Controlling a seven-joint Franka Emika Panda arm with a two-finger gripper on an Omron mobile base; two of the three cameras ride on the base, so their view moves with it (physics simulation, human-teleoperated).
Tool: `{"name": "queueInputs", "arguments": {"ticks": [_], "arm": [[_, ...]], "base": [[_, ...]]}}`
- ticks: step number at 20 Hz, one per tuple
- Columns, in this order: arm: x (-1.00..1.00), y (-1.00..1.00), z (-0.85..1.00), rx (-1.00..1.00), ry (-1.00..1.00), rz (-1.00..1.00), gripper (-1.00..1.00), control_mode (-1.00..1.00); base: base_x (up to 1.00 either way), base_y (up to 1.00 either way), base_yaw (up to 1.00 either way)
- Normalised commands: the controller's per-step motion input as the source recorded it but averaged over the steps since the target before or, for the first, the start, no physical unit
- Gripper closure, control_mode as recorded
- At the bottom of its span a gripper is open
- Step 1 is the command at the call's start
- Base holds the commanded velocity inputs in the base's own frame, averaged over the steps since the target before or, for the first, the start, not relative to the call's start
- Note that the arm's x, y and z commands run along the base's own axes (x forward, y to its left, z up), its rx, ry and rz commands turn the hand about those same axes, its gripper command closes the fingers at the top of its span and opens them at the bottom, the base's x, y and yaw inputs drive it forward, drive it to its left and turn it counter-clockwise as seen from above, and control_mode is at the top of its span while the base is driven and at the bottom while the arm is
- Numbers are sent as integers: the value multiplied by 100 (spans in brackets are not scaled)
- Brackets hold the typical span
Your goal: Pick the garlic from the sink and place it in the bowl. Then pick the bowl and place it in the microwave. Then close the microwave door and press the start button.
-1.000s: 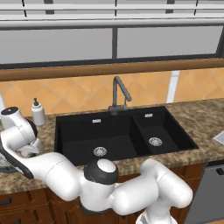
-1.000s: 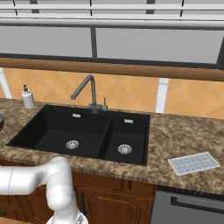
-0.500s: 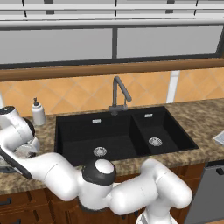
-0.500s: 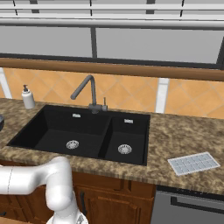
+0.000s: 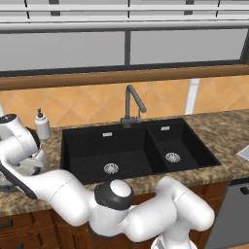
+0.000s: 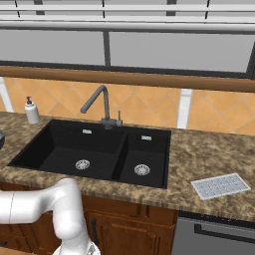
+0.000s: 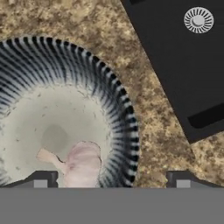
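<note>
My gripper (image 7: 111, 181) hangs open just above the bowl (image 7: 65, 118), one fingertip (image 7: 41, 179) over the bowl's inside and the other beyond its rim over the counter. The bowl is wide, dark-streaked outside and pale inside, and stands on the speckled counter left of the sink (image 7: 175, 74). The garlic (image 7: 81, 164), a small pinkish-white bulb, lies on the bowl's floor, free of both fingers. In the base views the black double-basin sink (image 5: 87, 151) (image 6: 60, 149) holds nothing but its drains. A sliver of the bowl (image 6: 1, 139) shows at the left edge. The microwave is out of view.
A grey gooseneck faucet (image 5: 132, 104) (image 6: 102, 104) rises behind the sink. A white soap dispenser (image 5: 43, 124) (image 6: 32, 110) stands at the back left. A silver drain strainer (image 7: 198, 19) sits in the wide basin. A pale grid mat (image 6: 220, 185) lies on the right counter.
</note>
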Motion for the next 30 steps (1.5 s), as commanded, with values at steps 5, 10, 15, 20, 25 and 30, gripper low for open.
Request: {"name": "queueInputs", "arguments": {"ticks": [5,10,15,20,25,30], "arm": [[-20,-31,13,6,0,0,-100,-100],[-3,-30,0,7,0,0,-100,-100],[23,-4,-9,5,1,0,-100,-100],[49,10,-21,0,6,0,-100,-100],[45,39,-19,0,9,0,-100,-100],[19,40,-31,0,7,0,-100,-100]], "base": [[0,0,0],[0,0,0],[0,0,0],[0,0,0],[0,0,0],[0,0,0]]}}
